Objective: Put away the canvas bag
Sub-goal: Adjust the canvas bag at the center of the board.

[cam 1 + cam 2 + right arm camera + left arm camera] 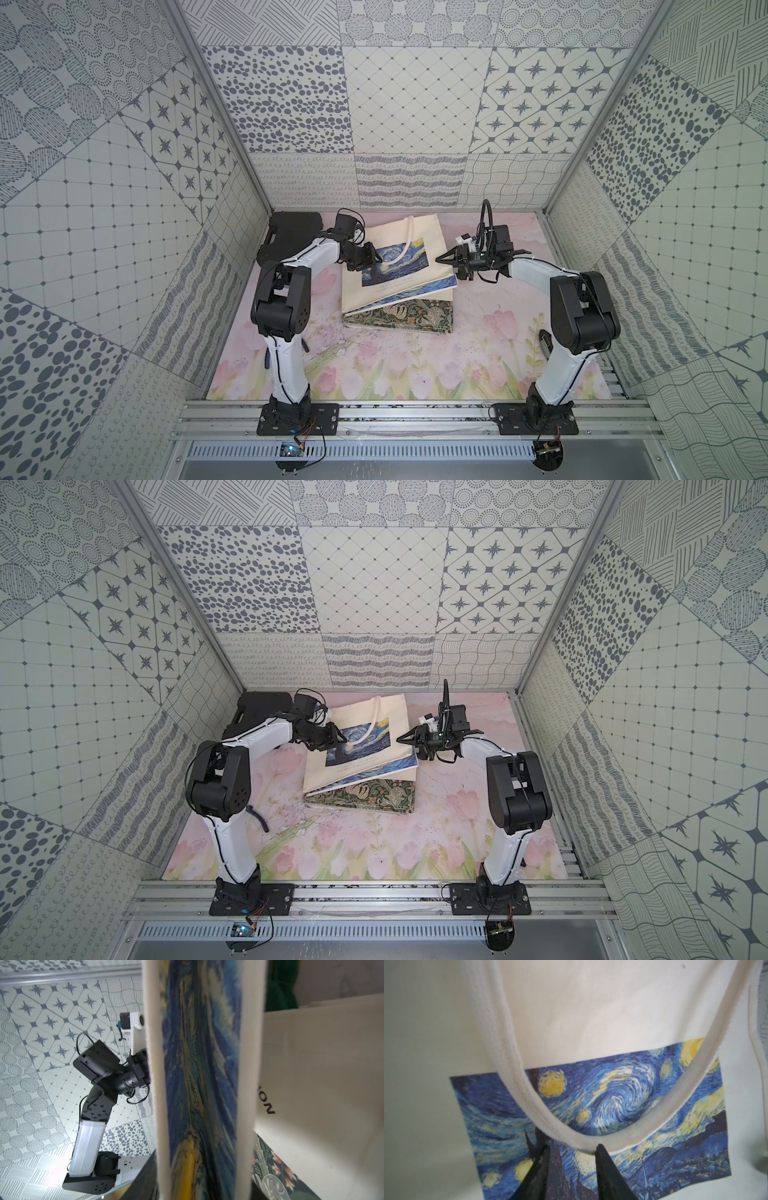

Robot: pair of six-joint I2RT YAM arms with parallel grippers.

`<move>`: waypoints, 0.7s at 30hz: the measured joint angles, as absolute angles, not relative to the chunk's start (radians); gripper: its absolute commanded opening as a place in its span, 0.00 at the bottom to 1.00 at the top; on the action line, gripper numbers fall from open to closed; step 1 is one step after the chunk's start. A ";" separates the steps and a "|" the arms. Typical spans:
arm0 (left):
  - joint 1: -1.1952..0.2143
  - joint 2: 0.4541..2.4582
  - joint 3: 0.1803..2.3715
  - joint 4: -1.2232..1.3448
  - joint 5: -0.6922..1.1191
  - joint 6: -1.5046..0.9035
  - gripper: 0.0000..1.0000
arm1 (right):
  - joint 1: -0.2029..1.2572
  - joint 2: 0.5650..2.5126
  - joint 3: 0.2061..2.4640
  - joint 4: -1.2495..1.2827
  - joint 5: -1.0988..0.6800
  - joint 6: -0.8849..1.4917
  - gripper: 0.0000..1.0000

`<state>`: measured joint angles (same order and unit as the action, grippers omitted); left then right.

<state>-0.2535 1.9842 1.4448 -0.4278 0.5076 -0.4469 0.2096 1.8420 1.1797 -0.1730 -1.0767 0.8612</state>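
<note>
Bag (386, 239) lies atop floral bag (415, 313); left gripper (573, 1146) is half-open and empty, so centre strap (494, 1032) before closing; right gripper (449, 268) is at bag's edge, grip unclear.

Canvas bag (432, 245) centre, case (291, 228) rear-left; front mat (415, 365) free.

I've got both arms elbowed inward, left gripper (375, 256) at ten o'clock with jaws parted, right gripper (449, 266) at two.

Black case (289, 230), floral mat (415, 365)
</note>
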 measured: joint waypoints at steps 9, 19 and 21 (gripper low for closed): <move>-0.253 1.985 1.449 -0.413 0.526 -0.458 0.38 | 0.275 1.847 1.330 -0.364 -1.050 0.749 0.00; -0.249 1.760 1.483 -0.478 0.442 -0.417 0.51 | 0.276 1.866 1.430 -0.177 -1.046 1.048 0.00; -0.244 1.716 1.495 -0.493 0.426 -0.405 0.50 | 0.286 1.885 1.522 -0.162 -1.039 1.075 0.00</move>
<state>-0.2443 1.7161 1.4952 -0.4927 0.4259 -0.4046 0.2859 1.8854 1.5215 -0.1619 -1.0389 1.0748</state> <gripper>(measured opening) 0.504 0.092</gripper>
